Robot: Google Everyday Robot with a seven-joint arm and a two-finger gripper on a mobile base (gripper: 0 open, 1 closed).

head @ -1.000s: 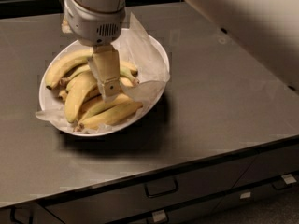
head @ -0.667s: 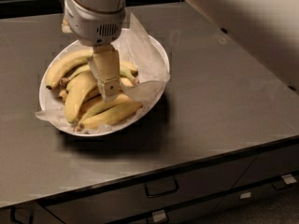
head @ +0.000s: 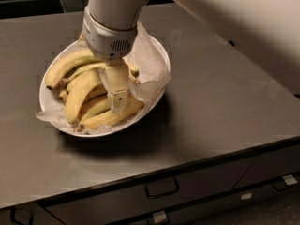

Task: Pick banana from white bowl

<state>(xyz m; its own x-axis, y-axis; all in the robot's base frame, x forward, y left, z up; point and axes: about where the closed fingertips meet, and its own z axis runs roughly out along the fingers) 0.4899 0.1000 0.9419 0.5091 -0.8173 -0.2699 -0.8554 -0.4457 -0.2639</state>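
You will find the gripper directly over the white bowl, with its tip down among the fruit just right of the bowl's centre. I cannot tell how far the claw is open or whether it has hold of anything.

The banana, the thickest and most curved, lies left of the bowl's centre, just beside the gripper's tip. Slimmer bananas lie around it.

Crumpled paper lines the bowl and rises above its right rim. The bowl rests on a grey counter, with drawers below the bowl's near side.
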